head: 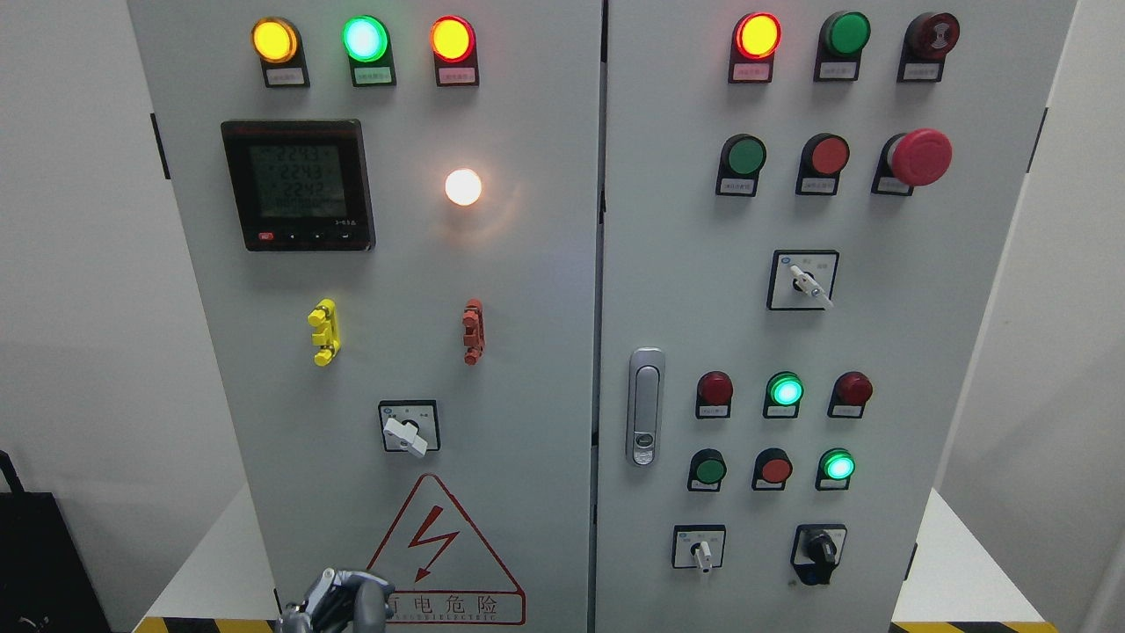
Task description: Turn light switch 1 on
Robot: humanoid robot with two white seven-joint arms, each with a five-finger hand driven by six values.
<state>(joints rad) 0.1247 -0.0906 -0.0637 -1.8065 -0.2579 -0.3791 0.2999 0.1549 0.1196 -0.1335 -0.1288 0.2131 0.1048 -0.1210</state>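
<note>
A grey electrical cabinet (527,352) with two doors fills the head view. The left door carries a white rotary switch (406,432), turned toward the lower right. Above it a white lamp (463,186) is lit. The right door has three more rotary switches: a white one (809,283), a small white one (701,554) and a black one (822,549). The labels are too small to read, so I cannot tell which is switch 1. My left hand (338,605) shows at the bottom edge, below the left door's switch and apart from it, holding nothing. My right arm is out of view.
A digital meter (297,185), yellow (323,331) and red (473,331) clips and a warning triangle (432,541) are on the left door. The right door has a door handle (645,406), a red emergency button (918,156) and several lamps and push buttons. White walls flank the cabinet.
</note>
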